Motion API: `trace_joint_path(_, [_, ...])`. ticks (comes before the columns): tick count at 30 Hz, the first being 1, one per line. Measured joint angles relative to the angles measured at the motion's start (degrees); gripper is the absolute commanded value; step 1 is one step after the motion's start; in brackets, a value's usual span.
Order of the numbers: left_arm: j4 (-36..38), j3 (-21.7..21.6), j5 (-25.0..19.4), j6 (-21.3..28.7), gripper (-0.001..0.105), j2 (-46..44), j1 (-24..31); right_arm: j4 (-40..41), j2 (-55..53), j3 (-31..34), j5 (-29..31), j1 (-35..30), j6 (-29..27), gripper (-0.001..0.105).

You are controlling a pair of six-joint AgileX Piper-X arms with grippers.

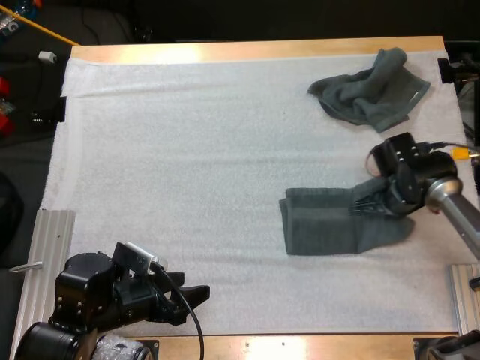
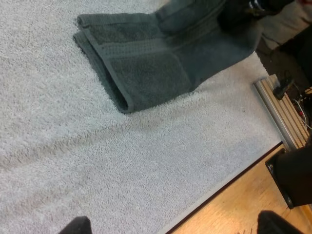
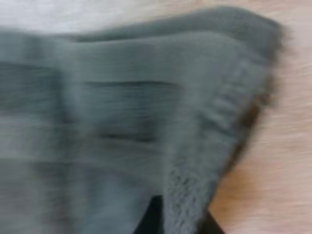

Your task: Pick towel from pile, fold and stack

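Folded towel (image 1: 322, 229): right end hidden under right jaws. Left jaws: tips cut off at edge.

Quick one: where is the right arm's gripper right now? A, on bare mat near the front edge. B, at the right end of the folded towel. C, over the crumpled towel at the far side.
B: the right gripper has its jaws at the right end of the folded towel, with the crumpled towel lying apart from it, farther back on the white mat.
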Motion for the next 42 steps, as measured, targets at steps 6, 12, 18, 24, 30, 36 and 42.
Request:
trace_joint_path(6, [0.0, 0.0, 0.0, 0.0, 0.065, 0.0, 0.0, -4.25, 0.88, 0.0, -7.89, 7.63, 8.86, 0.0])
trace_joint_path(12, [0.0, 0.0, 0.66, 0.0, 0.065, 0.0, 0.0, -10.53, 5.91, 0.0, -15.68, 11.77, 19.06, 0.0])
trace_joint_path(18, [0.0, 0.0, 1.52, 0.0, 0.065, 0.0, 0.0, -16.18, 9.15, 0.0, -20.08, 12.41, 25.74, 0.0])
trace_joint_path(24, [0.0, 0.0, 1.52, 0.0, 0.065, 0.0, 0.0, -17.99, 9.67, 0.0, -21.67, 12.41, 26.18, 0.037])
trace_joint_path(30, [0.0, 0.0, 1.52, 0.0, 0.065, 0.0, 0.0, -20.57, 9.58, 0.0, -27.55, 12.41, 25.65, 0.066])
trace_joint_path(36, [0.0, 0.0, 1.58, 0.12, 0.065, 0.0, 0.0, -20.57, 9.71, 0.0, -29.37, 12.86, 26.23, 0.066])
trace_joint_path(42, [0.0, 0.0, 1.66, 0.76, 0.065, 0.0, 0.0, -22.95, 9.79, 0.0, -29.37, 17.26, 27.29, 0.066])
